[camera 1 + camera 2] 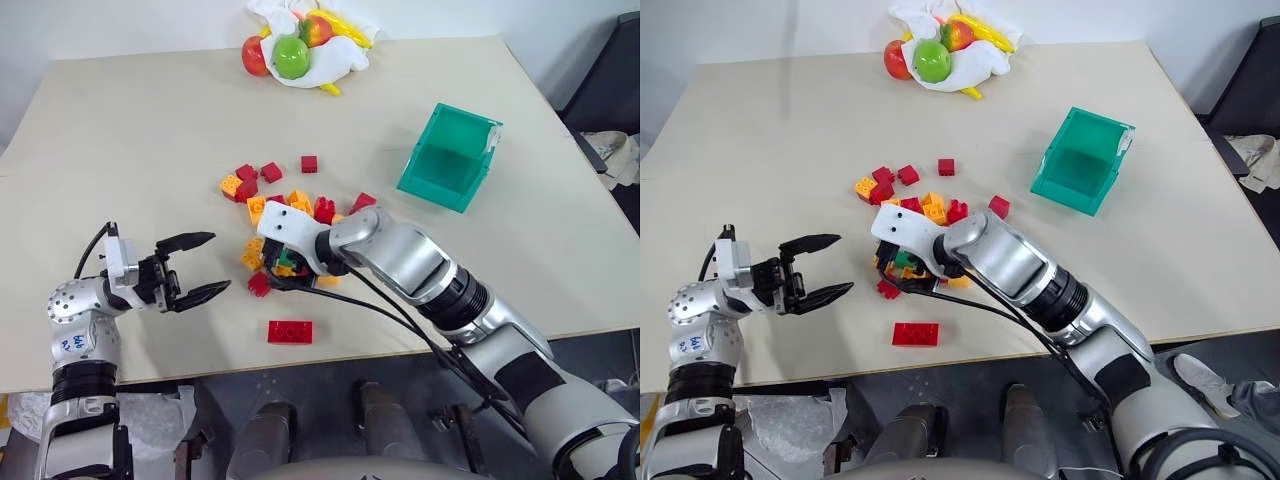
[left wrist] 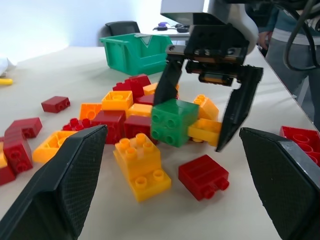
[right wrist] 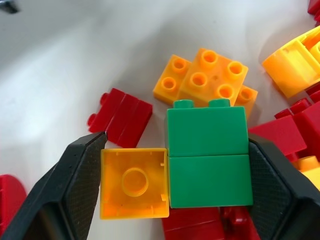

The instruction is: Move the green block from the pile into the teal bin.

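The green block (image 3: 207, 160) is held over the near side of the pile (image 1: 290, 205) of red and orange-yellow bricks, mid-table. My right gripper (image 1: 285, 265) reaches down into the pile. Its fingers (image 3: 75, 185) press on the outer sides of the green block and of a hollow yellow brick (image 3: 132, 182) beside it. Both bricks are held off the table. My left gripper (image 1: 215, 263) hovers open and empty to the left of the pile, pointing at it. The teal bin (image 1: 432, 190) stands at the right, tilted open toward the pile.
A long red brick (image 1: 289, 331) lies alone near the table's front edge. Toy fruit on a white cloth (image 1: 335, 58) sits at the far edge. A few red bricks (image 1: 309, 164) are scattered beyond the pile. Bare table separates pile and bin.
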